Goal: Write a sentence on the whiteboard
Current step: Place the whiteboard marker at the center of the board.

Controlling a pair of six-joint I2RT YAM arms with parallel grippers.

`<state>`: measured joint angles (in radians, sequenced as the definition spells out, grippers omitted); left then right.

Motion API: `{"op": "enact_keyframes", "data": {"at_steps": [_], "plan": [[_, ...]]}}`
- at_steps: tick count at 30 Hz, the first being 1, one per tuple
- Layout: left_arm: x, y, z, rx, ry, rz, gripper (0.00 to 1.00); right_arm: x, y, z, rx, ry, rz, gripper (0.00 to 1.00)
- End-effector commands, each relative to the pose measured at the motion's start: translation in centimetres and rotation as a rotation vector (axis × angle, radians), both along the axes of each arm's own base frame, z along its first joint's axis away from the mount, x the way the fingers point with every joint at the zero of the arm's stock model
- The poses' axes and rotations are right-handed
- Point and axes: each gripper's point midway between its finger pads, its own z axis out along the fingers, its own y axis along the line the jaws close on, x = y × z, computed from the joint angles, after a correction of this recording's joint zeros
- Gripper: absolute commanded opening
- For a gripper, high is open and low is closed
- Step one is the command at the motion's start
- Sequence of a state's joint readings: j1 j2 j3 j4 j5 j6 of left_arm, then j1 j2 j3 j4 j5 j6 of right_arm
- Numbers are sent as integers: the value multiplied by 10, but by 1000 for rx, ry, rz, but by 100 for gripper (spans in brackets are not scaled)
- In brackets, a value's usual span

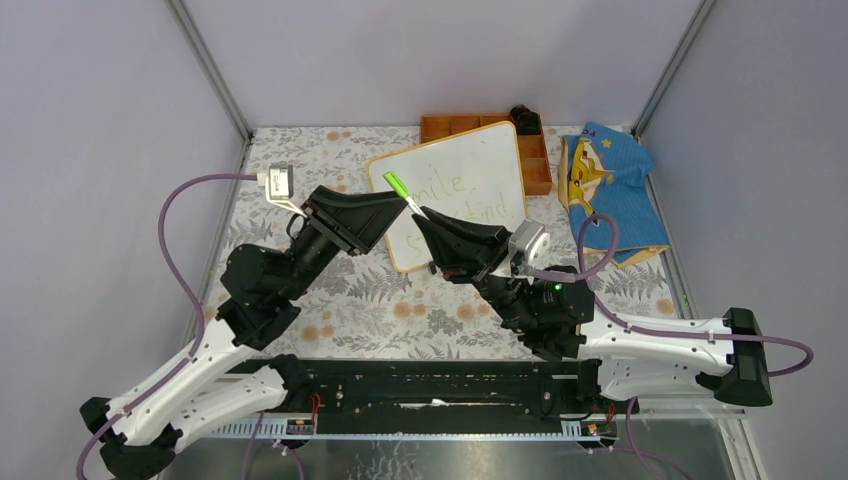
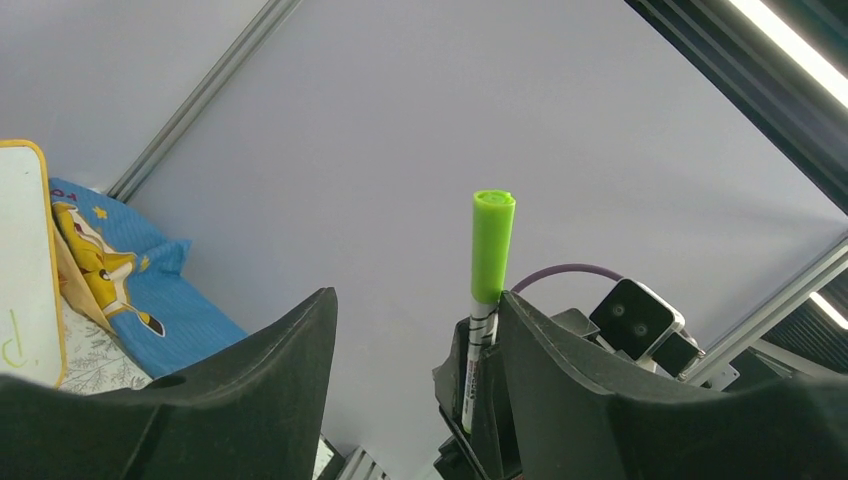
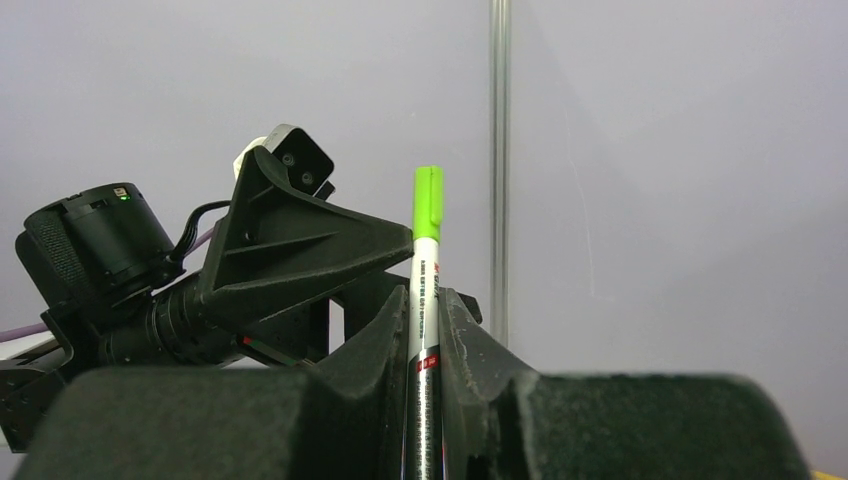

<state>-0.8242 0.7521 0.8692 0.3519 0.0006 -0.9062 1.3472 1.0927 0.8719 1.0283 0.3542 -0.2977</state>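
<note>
The right gripper (image 3: pixel 425 325) clamps a green-capped marker (image 3: pixel 427 215) above the whiteboard's (image 1: pixel 480 150) left edge; the left gripper (image 2: pixel 415 340) is spread apart beside it.

One whiteboard (image 1: pixel 490 150), one green-capped marker (image 1: pixel 397 185), one orange tray (image 1: pixel 455 127) and one blue cloth (image 1: pixel 622 180) were counted — also two grippers: left gripper (image 1: pixel 390 208), right gripper (image 1: pixel 425 218).

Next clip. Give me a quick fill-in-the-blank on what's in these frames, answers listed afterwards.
1. The marker is held by the ___ arm's gripper.
2. The marker's cap is ___.
3. The left gripper stands ___, gripping nothing.
4. Behind the whiteboard sits a tray coloured ___.
Missing words: right; green; open; orange.
</note>
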Motion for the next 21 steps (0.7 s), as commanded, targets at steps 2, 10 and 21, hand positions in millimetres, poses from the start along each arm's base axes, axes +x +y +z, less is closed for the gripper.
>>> {"op": "enact_keyframes", "data": {"at_steps": [2,10,21], "plan": [[-8,-1,19,-37,-59,-27,64,-7,-3,9,42,-6,40,0],[-9,-4,18,-37,-64,-43,56,-5,0,5,37,4,36,0],[-5,-1,11,-37,-44,-19,21,-4,4,-5,-7,34,42,0]]}}
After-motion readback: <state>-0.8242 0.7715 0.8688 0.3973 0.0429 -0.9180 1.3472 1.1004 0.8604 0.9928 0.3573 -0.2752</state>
